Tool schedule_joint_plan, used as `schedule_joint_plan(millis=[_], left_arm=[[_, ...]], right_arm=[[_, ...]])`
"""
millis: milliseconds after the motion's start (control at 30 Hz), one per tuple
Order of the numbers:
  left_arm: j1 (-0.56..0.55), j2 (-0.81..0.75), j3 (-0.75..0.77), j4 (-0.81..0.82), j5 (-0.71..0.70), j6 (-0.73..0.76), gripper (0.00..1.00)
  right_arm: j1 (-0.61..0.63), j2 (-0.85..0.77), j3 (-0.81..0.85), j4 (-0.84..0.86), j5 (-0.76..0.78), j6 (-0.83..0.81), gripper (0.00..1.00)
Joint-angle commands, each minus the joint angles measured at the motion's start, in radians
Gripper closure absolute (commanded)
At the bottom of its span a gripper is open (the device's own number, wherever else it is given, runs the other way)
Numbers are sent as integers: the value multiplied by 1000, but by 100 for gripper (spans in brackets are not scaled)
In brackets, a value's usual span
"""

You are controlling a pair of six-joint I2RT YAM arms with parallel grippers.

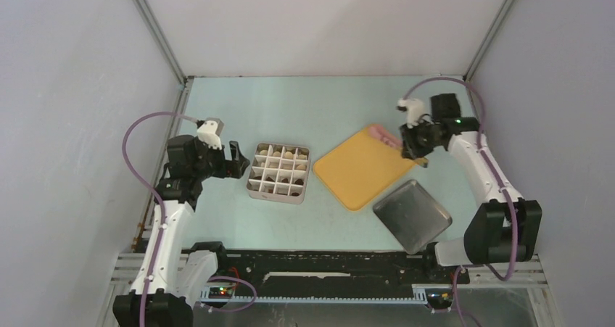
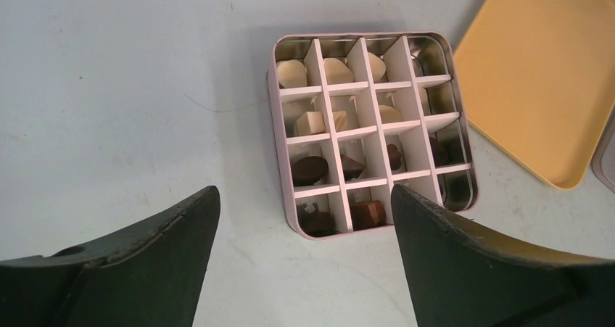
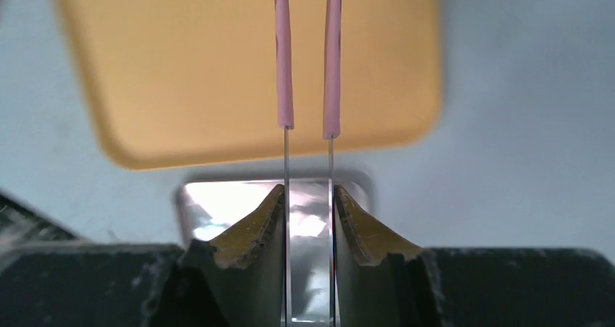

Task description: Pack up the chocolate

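The chocolate (image 2: 309, 168) lies in a pink-rimmed box (image 2: 274, 124) split by white dividers. Cream pieces (image 2: 292, 72) fill the far cells and dark brown pieces the near ones; the same box (image 1: 279, 172) shows from above. My left gripper (image 2: 303, 189) hovers just off the box's near edge, open wide and empty, at the box's left side (image 1: 236, 160) in the top view. My right gripper (image 3: 308, 191) is shut on the metal shanks of the pink tongs (image 3: 283, 66), held above the tray's far corner (image 1: 406, 144). The tongs' tips are out of the wrist view.
A yellow tray (image 1: 366, 166) lies right of the box, tilted like a diamond. A shiny metal lid (image 1: 411, 216) rests at its near right corner and shows under the right fingers (image 3: 217, 204). White walls enclose the table.
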Motion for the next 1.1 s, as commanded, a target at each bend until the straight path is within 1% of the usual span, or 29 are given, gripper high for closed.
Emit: schedule_joint_plan(millis=[0,100,233,367,500,633,700,833,867,967,1067], left_arm=[[3,14,-24,69,28,-59,8],[-6,18,-30,76,35,-66,7],[-6,22,-36,80,37,-70,7],[-9,25,-45,92,40,-79,7],[-18,32,-40,94,37,-78,7],[-21,33,-40,90,34,-77,7],[-20,29,-46,93,30,-72,7],[-20,25,-56,108,6,-70,6],[-20,27,-57,109,-2,-72,7],[-20,36,-59,113,10,-84,7],[-20,46,-58,120,26,-92,7]], right_arm=[[-252,-8,-105,214,38,66,71],[-375,27,-134,246,53,64,71],[-459,73,-157,253,79,54,70],[-482,130,-161,231,106,47,68],[-492,202,-165,250,159,58,65],[-500,233,-166,241,153,56,63],[-507,220,-166,232,146,56,60],[-533,158,-167,217,119,71,34],[-541,134,-166,207,98,71,29],[-543,37,-190,187,38,60,29],[-496,-64,-200,103,-77,6,34]])
